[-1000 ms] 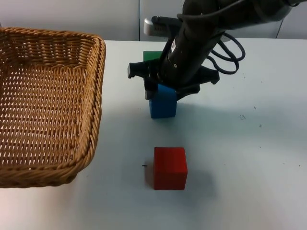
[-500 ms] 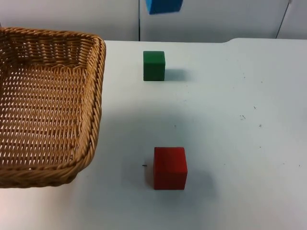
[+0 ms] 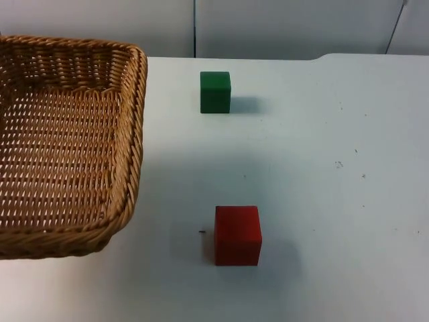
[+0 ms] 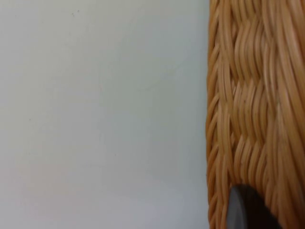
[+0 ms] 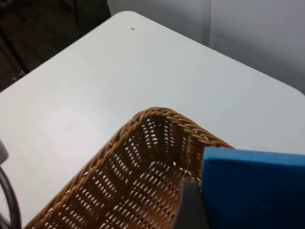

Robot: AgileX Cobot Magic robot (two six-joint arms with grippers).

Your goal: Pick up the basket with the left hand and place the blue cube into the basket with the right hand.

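The woven wicker basket [image 3: 67, 144] takes up the left side of the top view, its inside empty. In the left wrist view my left gripper [image 4: 264, 212] is shut on the basket's wall [image 4: 252, 109], with one black fingertip [image 4: 240, 210] against the weave. In the right wrist view my right gripper [image 5: 238, 205] is shut on the blue cube [image 5: 255, 188], held high in the air. One grey finger [image 5: 189, 207] presses the cube's side. The basket [image 5: 138, 181] lies below the cube there, and the cube hides part of its far rim.
A green cube [image 3: 215, 92] stands on the white table [image 3: 322, 168] towards the back. A red cube [image 3: 237, 235] stands nearer the front, just right of the basket's corner. The grey partition wall [image 3: 268, 27] closes off the table's far edge.
My right arm lifted the blue cube off the table and rose out of the top view. The basket hardly moved.
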